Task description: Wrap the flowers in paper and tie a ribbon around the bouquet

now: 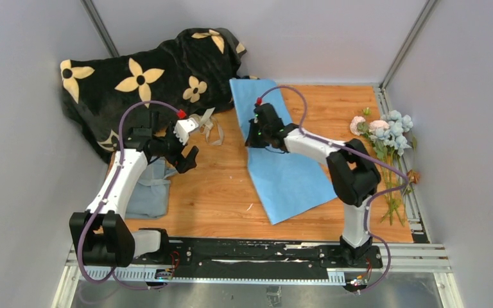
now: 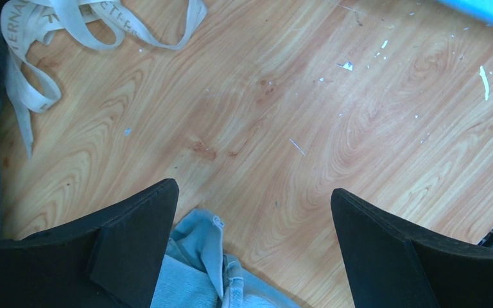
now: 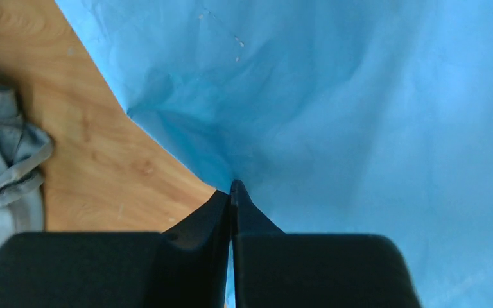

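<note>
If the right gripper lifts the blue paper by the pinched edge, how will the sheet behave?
Probably floppy: the paper puckers into soft folds where the right gripper pinches its edge. Likely light: it looks thin and its pinched edge is raised off the table, so it may slide along. It could crease at the pinch.

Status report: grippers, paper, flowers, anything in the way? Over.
Right gripper shut on the paper at its edge. Left gripper open, empty, near the ribbon. Flowers unwrapped, off to the right. Nothing else on the paper.
</note>
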Robot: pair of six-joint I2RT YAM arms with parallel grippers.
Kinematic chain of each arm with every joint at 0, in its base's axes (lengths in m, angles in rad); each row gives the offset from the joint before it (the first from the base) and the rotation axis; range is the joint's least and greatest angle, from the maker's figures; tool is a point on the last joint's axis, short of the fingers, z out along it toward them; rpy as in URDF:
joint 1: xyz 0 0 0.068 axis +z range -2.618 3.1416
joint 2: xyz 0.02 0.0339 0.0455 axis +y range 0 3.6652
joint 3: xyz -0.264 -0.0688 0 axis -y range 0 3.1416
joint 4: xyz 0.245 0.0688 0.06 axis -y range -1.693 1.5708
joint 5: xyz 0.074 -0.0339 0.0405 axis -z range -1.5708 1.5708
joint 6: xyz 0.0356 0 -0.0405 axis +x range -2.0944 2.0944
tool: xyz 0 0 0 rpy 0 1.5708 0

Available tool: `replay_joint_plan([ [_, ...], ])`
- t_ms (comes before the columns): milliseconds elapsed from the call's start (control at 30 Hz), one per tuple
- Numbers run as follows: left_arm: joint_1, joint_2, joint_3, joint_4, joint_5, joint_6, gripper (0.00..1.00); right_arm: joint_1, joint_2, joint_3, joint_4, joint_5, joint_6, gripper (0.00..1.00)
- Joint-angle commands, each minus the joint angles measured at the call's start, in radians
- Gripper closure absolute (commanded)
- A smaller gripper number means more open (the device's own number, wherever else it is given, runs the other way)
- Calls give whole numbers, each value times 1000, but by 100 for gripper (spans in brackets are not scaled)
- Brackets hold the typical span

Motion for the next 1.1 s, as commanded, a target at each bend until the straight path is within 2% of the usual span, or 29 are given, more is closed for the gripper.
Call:
replay_joint_plan([
  [0,-12,27,28,-11,13,-28,0,75,125,62,84,-122,210,83],
  [100,-22,48,49,-11,-7,-42,0,75,165,187,2,-217,125,58],
  [200,-58,63,81,-13,-47,-65,0,68,101,255,-195,-220,-68,45],
  [267,-83,66,94,-19,-62,-68,0,60,-1,204,-308,-132,-179,41],
  [333,-139,62,97,-21,-71,-72,0,32,-114,99,-392,-44,-223,35],
  [433,-274,58,90,-21,-87,-90,1,-66,-270,-115,-461,-62,-210,34],
  [533,-498,70,72,-36,-142,-75,1,-141,-393,-336,-483,-110,-190,35],
  [667,-799,119,28,-37,-208,-15,1,-171,-481,-528,-526,-119,-195,36],
  [767,-956,188,-7,-36,-248,39,1,-182,-530,-619,-496,-124,-183,36],
  [833,-1001,234,-26,-30,-261,99,1,-195,-556,-692,-456,-106,-175,37],
  [900,-1002,261,-38,15,-292,85,1,-199,-561,-737,-409,-122,-186,41],
  [1067,-1003,280,-96,127,-405,87,0,-198,-540,-767,-313,-305,-215,51],
])
